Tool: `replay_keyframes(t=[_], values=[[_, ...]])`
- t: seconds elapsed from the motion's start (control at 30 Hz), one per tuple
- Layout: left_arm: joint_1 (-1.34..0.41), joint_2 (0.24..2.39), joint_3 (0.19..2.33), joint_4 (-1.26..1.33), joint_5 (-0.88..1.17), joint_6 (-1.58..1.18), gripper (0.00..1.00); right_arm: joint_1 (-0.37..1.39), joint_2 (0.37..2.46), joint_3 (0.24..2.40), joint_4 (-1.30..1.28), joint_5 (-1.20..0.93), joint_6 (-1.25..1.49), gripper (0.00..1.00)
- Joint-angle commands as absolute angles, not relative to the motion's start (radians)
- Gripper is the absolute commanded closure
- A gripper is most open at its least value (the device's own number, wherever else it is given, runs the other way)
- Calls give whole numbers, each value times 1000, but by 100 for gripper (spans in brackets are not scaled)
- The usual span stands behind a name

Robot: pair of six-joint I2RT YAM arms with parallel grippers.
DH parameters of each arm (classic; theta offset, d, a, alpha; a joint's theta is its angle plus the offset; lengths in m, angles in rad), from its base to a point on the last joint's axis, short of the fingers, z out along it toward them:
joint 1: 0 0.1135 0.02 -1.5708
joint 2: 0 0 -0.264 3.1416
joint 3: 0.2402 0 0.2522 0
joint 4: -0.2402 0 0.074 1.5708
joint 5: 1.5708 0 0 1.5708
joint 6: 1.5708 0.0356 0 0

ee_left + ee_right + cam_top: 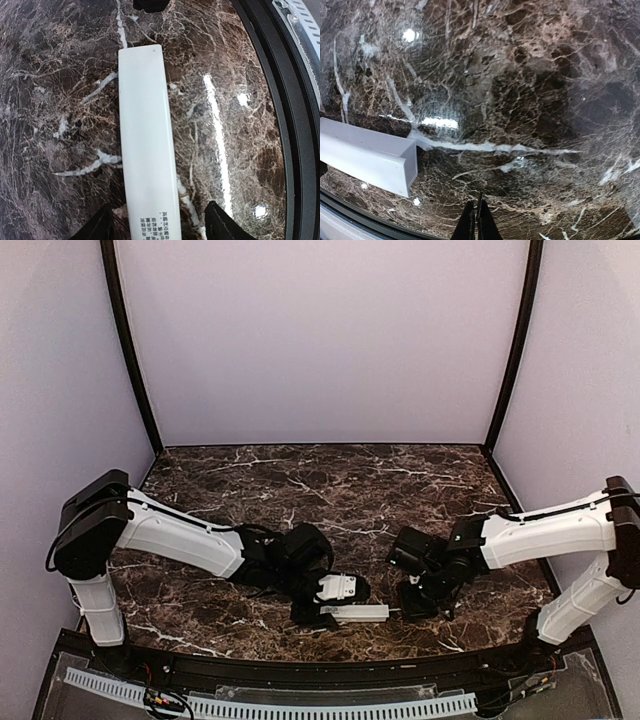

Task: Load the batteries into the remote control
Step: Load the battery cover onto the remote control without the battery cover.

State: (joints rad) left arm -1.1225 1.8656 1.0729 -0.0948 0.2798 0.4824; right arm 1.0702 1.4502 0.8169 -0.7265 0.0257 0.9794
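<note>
Left gripper sits low over the slim white rectangular plastic remote control. Its dark fingers stand apart, one on each long side of the bar, and I see a sliver of stone between each tip and the plastic, so nothing is clamped. The remote lies flat on the dark brown marble-patterned table, close to the near edge. Its length runs alongside the curved black rim, and small printed text shows at the end under my left wrist camera. Right gripper has its fingers pressed together on nothing. It is down near the stone, just off the remote's squared-off other end, and the two are apart, not touching. Room to move: little on the rim side of the bar — only a narrow band of stone. The far side is open marble all the way to the back wall.
</note>
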Motion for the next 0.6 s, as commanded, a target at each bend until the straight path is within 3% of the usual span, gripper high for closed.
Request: replay_keyframes(t=[0.0,0.17,0.37,0.57], values=[[-1127,1889,1088,-92,265,472,39,1111,1506,854,-697,32,1049,98],[-1127,1900,1094,-84,236,467,43,1117,1529,846,-642,5,1064,100],[-1127,1920,1092,-71,251,458,57,1109,1482,808,-617,16,1083,100],[-1127,1928,1098,-72,268,456,64,1087,1453,792,-668,34,1066,100]])
